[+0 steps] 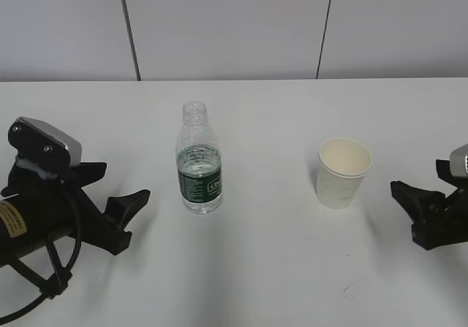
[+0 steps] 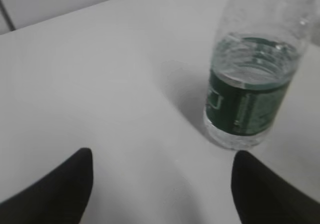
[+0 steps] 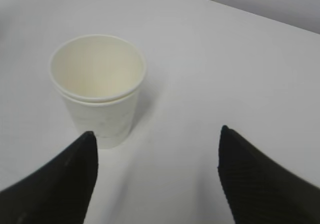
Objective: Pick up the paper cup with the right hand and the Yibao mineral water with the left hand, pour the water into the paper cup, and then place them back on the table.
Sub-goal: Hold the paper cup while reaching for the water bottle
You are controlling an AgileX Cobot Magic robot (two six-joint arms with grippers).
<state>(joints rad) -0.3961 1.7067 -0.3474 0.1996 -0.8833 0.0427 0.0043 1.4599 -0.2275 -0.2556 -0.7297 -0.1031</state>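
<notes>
Both grippers are spread and empty: left hand [image 1: 135,203] should centre on the upright Yibao mineral water [image 1: 199,159], right hand [image 1: 409,195] on the paper cup [image 1: 342,172].

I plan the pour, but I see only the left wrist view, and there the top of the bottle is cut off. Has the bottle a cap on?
Observer: No. The Yibao mineral water stands upright with its threaded neck uncapped.
Operator: Where is the cup?
Observer: The paper cup stands upright on the table, right of the bottle in the exterior view, apart from it.
Operator: Is the other arm holding it?
Observer: No. The right hand has its jaws open, short of the cup.
</notes>
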